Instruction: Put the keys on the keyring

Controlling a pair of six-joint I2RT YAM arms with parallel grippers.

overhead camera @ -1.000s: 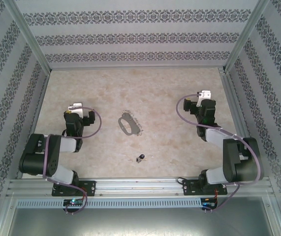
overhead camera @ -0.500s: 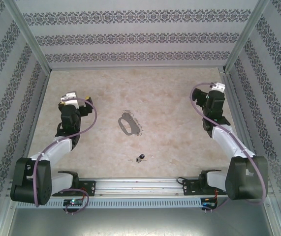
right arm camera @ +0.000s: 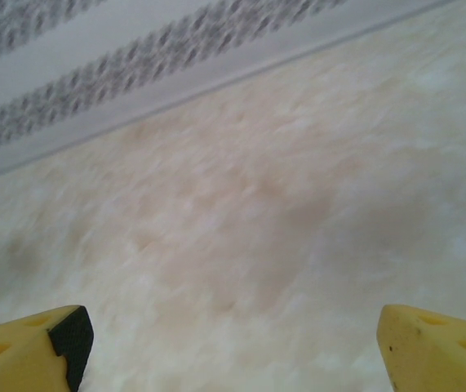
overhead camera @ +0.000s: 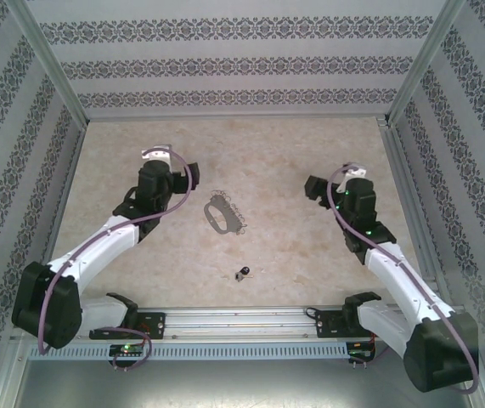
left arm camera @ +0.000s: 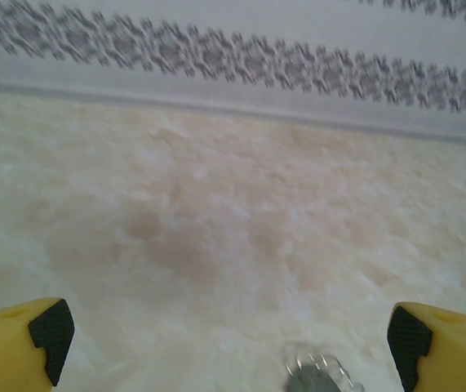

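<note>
L claw (overhead camera: pixel 189 170) wide open, empty. Keyring (overhead camera: pixel 222 213) flat on table (overhead camera: pixel 293 144), just ahead of it, twd right finger. R claw (overhead camera: pixel 315 188) spread, holding nothing; keyring well left of it. Key (overhead camera: pixel 242 273) behind both claws, apart fr. keyring.

We've got the keyring (overhead camera: pixel 222 212) lying on the table (overhead camera: pixel 293 144) just left of the frame's centre in the top view, and the key (overhead camera: pixel 242 273) on the table below it and a touch to the right, well apart from it. The left gripper (overhead camera: pixel 188 172) sits near the keyring's upper left, the right gripper (overhead camera: pixel 314 189) well off to its right, with the ring between them.
</note>
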